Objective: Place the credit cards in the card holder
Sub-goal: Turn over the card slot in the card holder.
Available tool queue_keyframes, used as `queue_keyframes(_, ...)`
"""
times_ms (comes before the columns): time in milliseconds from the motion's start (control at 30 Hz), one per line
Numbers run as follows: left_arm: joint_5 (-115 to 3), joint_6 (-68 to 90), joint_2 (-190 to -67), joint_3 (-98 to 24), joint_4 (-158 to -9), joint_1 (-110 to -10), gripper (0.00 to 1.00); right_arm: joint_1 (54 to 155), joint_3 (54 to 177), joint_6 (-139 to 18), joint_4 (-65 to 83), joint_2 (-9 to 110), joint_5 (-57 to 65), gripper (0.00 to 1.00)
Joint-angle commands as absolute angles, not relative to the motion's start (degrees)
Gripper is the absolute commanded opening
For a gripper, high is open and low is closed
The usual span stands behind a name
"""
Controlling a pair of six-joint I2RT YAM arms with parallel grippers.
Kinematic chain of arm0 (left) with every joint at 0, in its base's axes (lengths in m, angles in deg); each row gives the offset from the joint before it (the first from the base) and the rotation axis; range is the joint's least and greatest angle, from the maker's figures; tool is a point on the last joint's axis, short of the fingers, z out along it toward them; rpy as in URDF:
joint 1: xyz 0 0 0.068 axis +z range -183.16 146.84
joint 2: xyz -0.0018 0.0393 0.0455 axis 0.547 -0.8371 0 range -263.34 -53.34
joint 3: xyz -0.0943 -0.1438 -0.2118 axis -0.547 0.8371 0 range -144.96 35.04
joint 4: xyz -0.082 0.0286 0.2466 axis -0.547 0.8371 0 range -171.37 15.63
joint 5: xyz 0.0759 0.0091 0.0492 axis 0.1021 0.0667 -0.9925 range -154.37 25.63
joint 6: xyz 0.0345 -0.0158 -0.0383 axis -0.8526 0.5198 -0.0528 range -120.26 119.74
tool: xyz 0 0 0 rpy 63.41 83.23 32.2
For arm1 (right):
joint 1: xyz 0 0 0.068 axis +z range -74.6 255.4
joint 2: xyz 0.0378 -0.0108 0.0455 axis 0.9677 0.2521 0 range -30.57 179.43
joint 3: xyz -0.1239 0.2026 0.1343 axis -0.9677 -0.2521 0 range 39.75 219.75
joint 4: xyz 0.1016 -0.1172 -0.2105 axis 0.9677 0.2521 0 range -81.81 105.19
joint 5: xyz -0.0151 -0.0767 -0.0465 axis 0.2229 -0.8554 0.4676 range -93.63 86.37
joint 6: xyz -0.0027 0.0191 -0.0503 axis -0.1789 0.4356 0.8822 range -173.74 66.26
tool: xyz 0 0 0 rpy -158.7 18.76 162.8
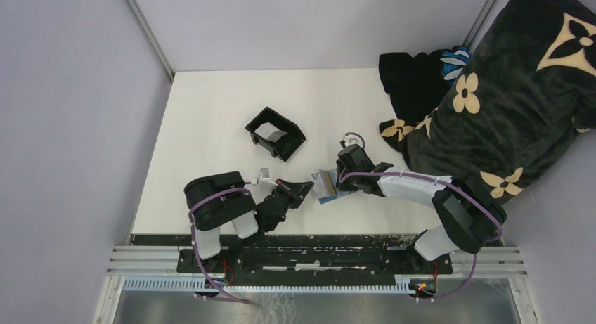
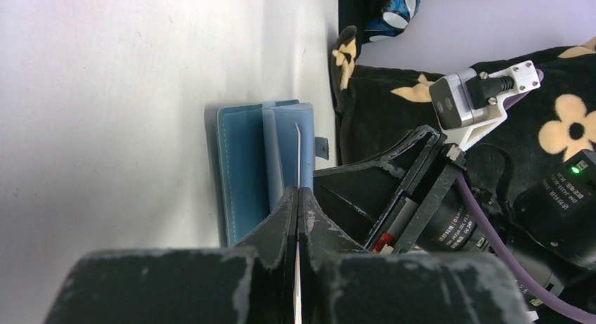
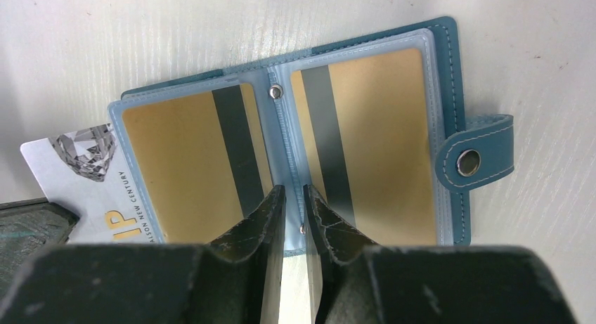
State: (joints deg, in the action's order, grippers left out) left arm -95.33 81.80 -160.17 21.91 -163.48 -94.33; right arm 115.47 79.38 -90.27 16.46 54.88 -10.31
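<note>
The teal-blue card holder [image 3: 450, 92] lies open near the table's front edge, also seen as card holder [image 1: 326, 186] from above. Its clear sleeves show two gold cards [image 3: 379, 141]. My right gripper [image 3: 290, 192] has its jaws narrowly set on the sleeves' centre spine at the near edge. My left gripper [image 2: 298, 192] is shut on a thin pale credit card [image 2: 298, 155], seen edge-on with its far end at the sleeves. In the right wrist view this pale credit card [image 3: 67, 162], printed with a diamond, sticks out from the left sleeve.
A black open-topped box [image 1: 275, 133] stands further back on the table with a pale card [image 1: 270, 132] inside. A black flowered blanket [image 1: 506, 106] covers the right side. Grey walls close in the left and back.
</note>
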Motion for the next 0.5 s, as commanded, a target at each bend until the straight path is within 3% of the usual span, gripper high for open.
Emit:
queue_keyframes(0,-95.6,78.0,-158.4,20.0,-162.4,-94.6,0.03,115.5,79.7,-89.3,18.2,54.7,-11.2,0.22)
queue_keyframes(467,-96.4,75.7,-160.7,14.7,-153.3,-95.4,0.03,115.5,81.1,-88.3,20.5,52.7,-14.0,0.22)
